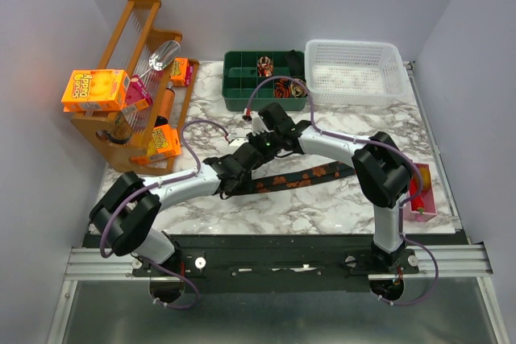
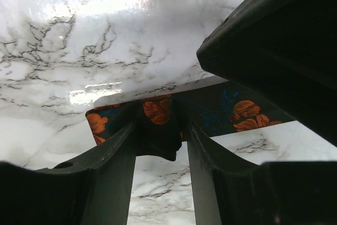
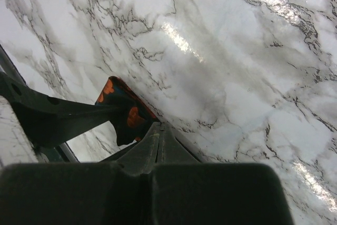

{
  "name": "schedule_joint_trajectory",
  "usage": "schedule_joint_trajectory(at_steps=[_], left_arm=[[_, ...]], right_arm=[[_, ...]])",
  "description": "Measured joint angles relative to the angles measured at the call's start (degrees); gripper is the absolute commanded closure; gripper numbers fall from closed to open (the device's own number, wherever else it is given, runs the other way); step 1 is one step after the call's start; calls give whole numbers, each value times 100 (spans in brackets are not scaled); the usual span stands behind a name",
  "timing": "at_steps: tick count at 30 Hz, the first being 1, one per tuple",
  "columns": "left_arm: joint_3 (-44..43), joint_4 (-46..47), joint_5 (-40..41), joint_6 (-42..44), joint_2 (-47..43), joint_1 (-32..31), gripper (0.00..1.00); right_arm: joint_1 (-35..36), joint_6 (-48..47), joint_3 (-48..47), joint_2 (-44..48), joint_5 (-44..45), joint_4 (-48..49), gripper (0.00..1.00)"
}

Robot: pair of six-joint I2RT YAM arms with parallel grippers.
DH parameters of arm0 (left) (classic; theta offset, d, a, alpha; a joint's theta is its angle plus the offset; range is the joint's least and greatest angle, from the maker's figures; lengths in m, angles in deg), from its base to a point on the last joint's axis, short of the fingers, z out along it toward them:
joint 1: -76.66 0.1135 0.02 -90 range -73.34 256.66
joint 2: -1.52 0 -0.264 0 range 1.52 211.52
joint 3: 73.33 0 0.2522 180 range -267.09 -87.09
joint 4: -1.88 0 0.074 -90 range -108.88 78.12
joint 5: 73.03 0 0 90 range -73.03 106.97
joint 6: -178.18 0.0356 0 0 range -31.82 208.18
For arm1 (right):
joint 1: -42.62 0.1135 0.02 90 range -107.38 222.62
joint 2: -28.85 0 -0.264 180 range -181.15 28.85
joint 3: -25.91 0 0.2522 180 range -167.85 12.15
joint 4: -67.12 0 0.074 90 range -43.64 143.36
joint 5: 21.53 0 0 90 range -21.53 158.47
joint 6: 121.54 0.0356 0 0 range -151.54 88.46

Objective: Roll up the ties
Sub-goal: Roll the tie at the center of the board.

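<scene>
While beyond tie (image 1: 302, 176), tray (image 1: 234, 103), basket (image 1: 355, 96), rack (image 1: 145, 0).

You've got one dark tie (image 1: 302, 179) with orange flowers lying flat across the middle of the marble table (image 1: 339, 207), its left end curled upward. The rolled ties (image 1: 289, 88) sit in the far green tray (image 1: 242, 104).

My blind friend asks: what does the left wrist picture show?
Two black gripper fingers stand apart around the end of a dark navy fabric tie with orange flowers, lying on a white marble table. A big black robot part fills the upper right.
</scene>
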Motion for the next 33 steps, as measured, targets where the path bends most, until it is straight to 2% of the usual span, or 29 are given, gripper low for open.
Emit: schedule_joint_trajectory(at_steps=[1,2,4,14,20,33], left_arm=[[15,44,-17,-20,-2,0,49],[33,116,-52,-46,-11,0,43],[72,210,-118,-81,-52,0,40],[212,286,-278,-192,-564,2,28],[286,291,-378,-214,-1051,96,27],[1182,503,-1388,-293,-2271,1156,29]], right_arm=[[0,-2,4,11,0,4,100],[0,-2,9,22,-2,11,100],[0,-7,22,52,-17,17,100],[13,-13,240,173,-94,2,100],[129,-15,343,247,-179,-22,100],[487,-52,348,599,-260,-61,100]])
